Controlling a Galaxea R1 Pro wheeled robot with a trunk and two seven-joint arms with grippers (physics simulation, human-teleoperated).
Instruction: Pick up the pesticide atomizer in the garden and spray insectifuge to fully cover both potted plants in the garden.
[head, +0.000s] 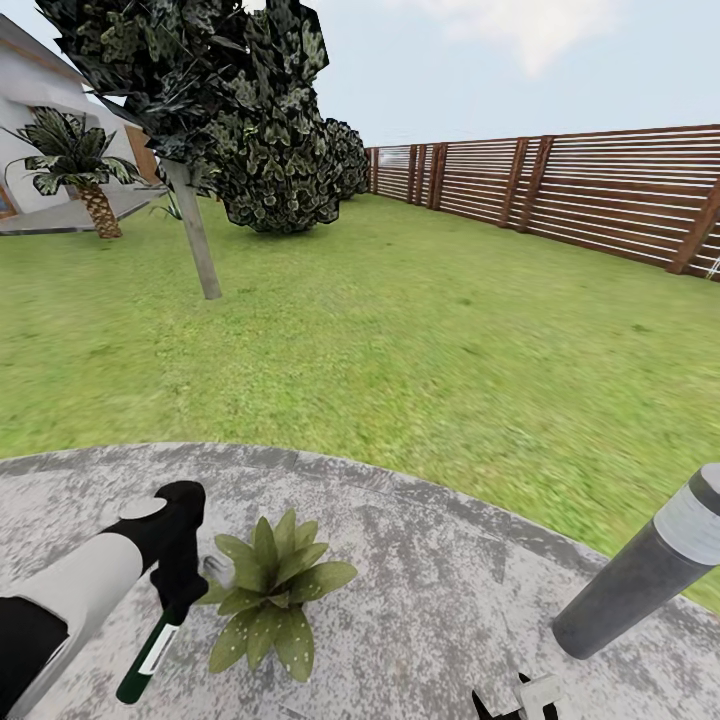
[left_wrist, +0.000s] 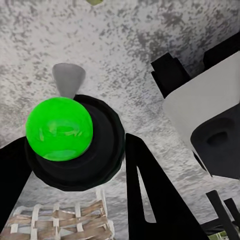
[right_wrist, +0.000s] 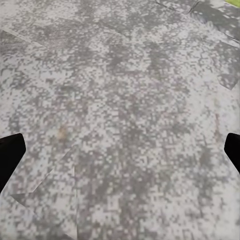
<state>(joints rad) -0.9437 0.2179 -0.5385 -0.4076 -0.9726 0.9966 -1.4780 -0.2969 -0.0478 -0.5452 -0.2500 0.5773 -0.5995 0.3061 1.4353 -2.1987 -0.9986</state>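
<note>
Grey speckled paving underfoot — left gripper clamped on the pesticide atomizer, held just beside a potted plant, seemingly to spray it; right gripper spread wide, idle.

left arm: white shell forearm, black elbow section, black wrist w/ grey round cap. left end effector: matte black, angular fingers. right end effector: black tips, white housing.
</note>
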